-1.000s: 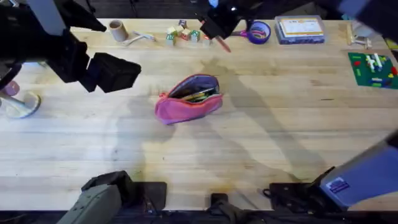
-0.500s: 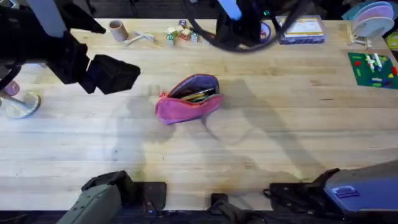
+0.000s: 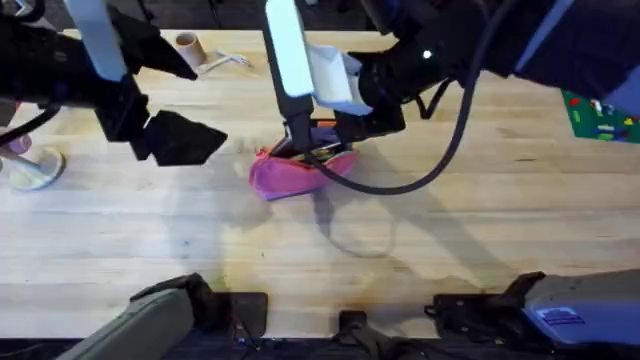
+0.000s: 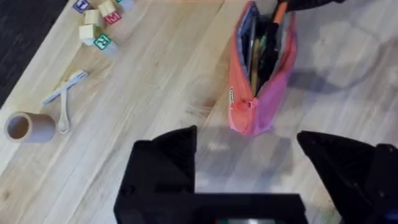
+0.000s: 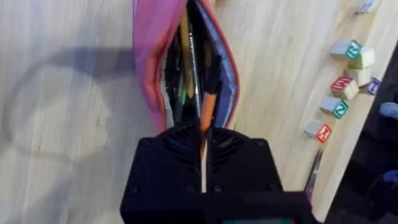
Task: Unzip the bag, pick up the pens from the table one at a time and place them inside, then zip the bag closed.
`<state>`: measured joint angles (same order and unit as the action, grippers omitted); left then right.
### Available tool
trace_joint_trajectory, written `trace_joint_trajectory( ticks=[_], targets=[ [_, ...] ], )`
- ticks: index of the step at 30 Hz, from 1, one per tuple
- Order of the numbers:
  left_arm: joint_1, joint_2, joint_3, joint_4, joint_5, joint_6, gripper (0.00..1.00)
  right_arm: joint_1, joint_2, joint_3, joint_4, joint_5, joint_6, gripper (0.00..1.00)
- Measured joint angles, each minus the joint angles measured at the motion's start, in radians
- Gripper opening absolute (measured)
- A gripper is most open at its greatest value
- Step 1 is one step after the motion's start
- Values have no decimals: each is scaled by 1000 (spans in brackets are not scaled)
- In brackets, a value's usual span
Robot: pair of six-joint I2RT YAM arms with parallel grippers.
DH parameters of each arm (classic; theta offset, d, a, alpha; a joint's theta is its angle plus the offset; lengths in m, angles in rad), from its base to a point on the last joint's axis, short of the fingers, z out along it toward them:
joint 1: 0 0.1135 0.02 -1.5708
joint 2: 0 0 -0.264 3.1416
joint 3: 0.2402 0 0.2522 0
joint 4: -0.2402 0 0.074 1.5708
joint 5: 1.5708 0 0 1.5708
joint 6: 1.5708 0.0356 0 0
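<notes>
The pink bag lies unzipped in the middle of the table, with its purple-grey lining and several pens showing inside. My right gripper hangs right over the bag's mouth, shut on an orange pen whose tip dips between the open zipper edges. From the left wrist view the same orange pen enters the far end of the bag. My left gripper is open and hovers to the left of the bag, apart from it.
Lettered wooden blocks, a white spoon and a cardboard roll lie along the table's far left side. A green board sits at the far right. A white stand is at the left edge.
My right arm swung in from the table's far side and came down over the open bag with the orange pen. The left gripper barely moved.
</notes>
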<state>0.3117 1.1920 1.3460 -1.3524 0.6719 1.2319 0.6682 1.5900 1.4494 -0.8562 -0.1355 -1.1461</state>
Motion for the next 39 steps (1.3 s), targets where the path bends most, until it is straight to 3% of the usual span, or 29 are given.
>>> trace_joint_trajectory(
  ticks=[10,15,19,27,39],
  targets=[
    [166,93,0,-162,108,322,999,5,81,0,14,0,-56,33],
    [220,127,0,-181,123,415,999,19,124,0,25,0,-75,33],
    [245,144,0,-182,128,445,999,23,157,0,41,0,-82,33],
    [249,144,0,-183,129,463,999,28,226,-1,115,0,-86,33],
    [249,144,0,-182,129,463,999,137,274,-1,171,0,-89,33]
  ],
)
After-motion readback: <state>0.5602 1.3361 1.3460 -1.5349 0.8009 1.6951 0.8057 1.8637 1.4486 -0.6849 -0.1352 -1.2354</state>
